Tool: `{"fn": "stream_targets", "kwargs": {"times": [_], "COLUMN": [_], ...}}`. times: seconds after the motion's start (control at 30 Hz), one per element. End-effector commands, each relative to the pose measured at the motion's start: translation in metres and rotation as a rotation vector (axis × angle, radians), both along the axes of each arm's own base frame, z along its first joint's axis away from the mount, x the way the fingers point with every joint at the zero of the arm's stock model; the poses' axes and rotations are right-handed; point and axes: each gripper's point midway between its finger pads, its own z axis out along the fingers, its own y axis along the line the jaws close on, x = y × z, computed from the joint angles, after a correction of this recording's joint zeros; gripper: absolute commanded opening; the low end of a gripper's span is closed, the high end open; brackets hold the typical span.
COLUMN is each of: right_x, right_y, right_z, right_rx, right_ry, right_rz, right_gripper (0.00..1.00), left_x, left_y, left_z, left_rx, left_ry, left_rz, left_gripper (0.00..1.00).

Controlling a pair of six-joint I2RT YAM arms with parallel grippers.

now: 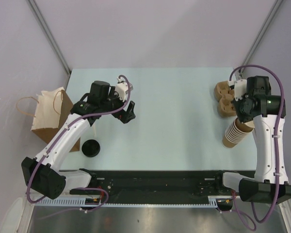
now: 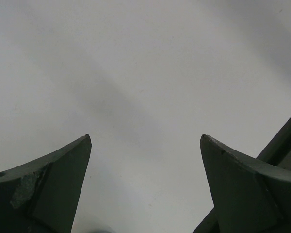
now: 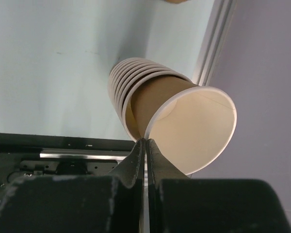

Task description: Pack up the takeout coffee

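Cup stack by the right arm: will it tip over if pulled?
Possibly: the cup stack stands upright, but it may topple. Its top cup, pinched at the rim by the right end effector, looks thin and probably squashes easily.

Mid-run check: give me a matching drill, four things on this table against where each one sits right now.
1 round black lid
2 brown paper bag with handles
3 stack of nested lidless paper cups
4 moulded brown pulp carrier

A rim pinched by right fingers
B at table left edge
C right side, farther back
D beside left arm, near edge

Pairs: 1-D, 2-B, 3-A, 4-C
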Motion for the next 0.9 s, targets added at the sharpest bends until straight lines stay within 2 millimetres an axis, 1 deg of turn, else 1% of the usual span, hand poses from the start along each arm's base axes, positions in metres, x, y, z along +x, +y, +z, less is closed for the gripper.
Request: {"fn": "stream_targets", "kwargs": {"times": [0.0, 0.1, 0.23, 0.37, 0.43, 0.47, 0.5, 0.57, 0.6, 0.63, 0.67, 0.7, 0.73, 0.77, 0.8, 0.83, 0.87], "right_x": [-0.033, -0.029, -0.026, -0.029, -0.027, -0.025, -0.024, -0.019, -0.016, -0.012, -0.004, 0.002, 0.008, 0.013, 0.027, 0.033, 0.038], "right_y": [-0.002, 0.003, 0.0, -0.002, 0.007, 0.011, 0.015, 0.027, 0.032, 0.043, 0.051, 0.058, 0.074, 0.082, 0.092, 0.099, 0.118], "right_z": [0.025, 0.039, 0.054, 0.065, 0.074, 0.087, 0.092, 0.103, 0.107, 0.108, 0.105, 0.11, 0.109, 0.111, 0.115, 0.118, 0.12], "right_rx": [-0.055, -0.065, -0.113, -0.131, -0.112, -0.096, -0.08, -0.032, -0.014, 0.023, 0.05, 0.072, 0.117, 0.132, 0.139, 0.137, 0.143], "right_ry": [0.031, -0.015, -0.058, -0.096, -0.135, -0.184, -0.207, -0.249, -0.261, -0.266, -0.247, -0.269, -0.265, -0.269, -0.289, -0.302, -0.309], "right_rz": [-0.003, 0.03, 0.039, 0.041, 0.078, 0.089, 0.104, 0.147, 0.163, 0.197, 0.216, 0.234, 0.272, 0.299, 0.326, 0.345, 0.413], "right_gripper": [0.0, 0.0, 0.0, 0.0, 0.0, 0.0, 0.0, 0.0, 0.0, 0.0, 0.0, 0.0, 0.0, 0.0, 0.0, 0.0, 0.0], "left_x": [0.008, 0.009, 0.01, 0.011, 0.011, 0.011, 0.011, 0.009, 0.01, 0.01, 0.01, 0.013, 0.013, 0.019, 0.02, 0.02, 0.026], "left_y": [-0.006, -0.006, -0.006, -0.005, -0.006, -0.005, -0.006, -0.006, -0.006, -0.006, -0.003, -0.002, 0.002, 0.012, 0.014, 0.021, 0.037], "left_z": [0.012, 0.009, 0.006, 0.005, 0.005, 0.005, 0.007, 0.011, 0.016, 0.019, 0.022, 0.033, 0.036, 0.04, 0.053, 0.054, 0.058], "left_rx": [-0.019, -0.016, -0.01, -0.006, -0.007, -0.007, -0.012, -0.022, -0.029, -0.034, -0.037, -0.044, -0.043, -0.047, -0.074, -0.08, -0.089], "left_ry": [-0.047, -0.047, -0.041, -0.043, -0.046, -0.042, -0.047, -0.044, -0.054, -0.053, -0.052, -0.069, -0.063, -0.063, -0.074, -0.054, -0.047], "left_rz": [-0.022, -0.024, -0.022, -0.02, -0.021, -0.015, -0.018, -0.017, -0.009, -0.004, 0.005, 0.01, 0.021, 0.056, 0.053, 0.064, 0.107], "left_gripper": [0.99, 1.0, 0.99, 0.99, 1.0, 1.0, 0.99, 0.99, 0.99, 0.99, 1.0, 0.99, 0.99, 0.99, 0.99, 0.99, 0.99]}}
